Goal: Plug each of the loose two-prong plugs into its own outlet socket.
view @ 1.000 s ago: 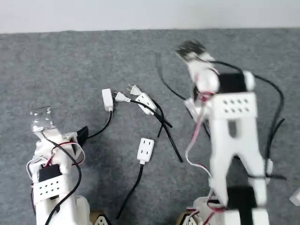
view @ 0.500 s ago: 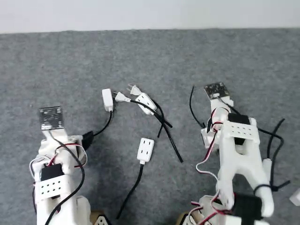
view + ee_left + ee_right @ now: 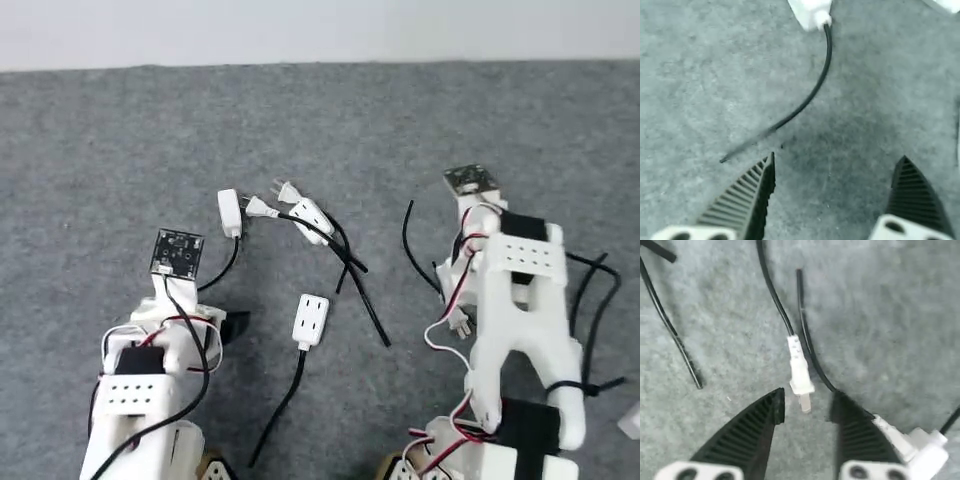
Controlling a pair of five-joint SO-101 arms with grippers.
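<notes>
**Right gripper lined up on a loose plug, with no grasp made yet**

Toward the near left corner of the grey tabletop (image 3: 120,120), our left gripper (image 3: 837,157) hangs with its jaws spread wide and holds nothing. A black cord (image 3: 810,90) runs from it to the upright outlet socket (image 3: 229,212) farther in. At the near middle lies another outlet socket (image 3: 310,320), unoccupied. On the right side, our right gripper (image 3: 807,400) is narrowly parted, with a jaw on either side of the prong end of a white two-prong plug (image 3: 799,367), not clamped on it. Mid-table, a second plug (image 3: 258,208) lies just beside the upright socket, and we cannot tell if its prongs are in. We judge the first pickup is under way. Next we should close on the plug's body, lift it, and aim the prongs at a free socket, probably steadied by our left.
</notes>
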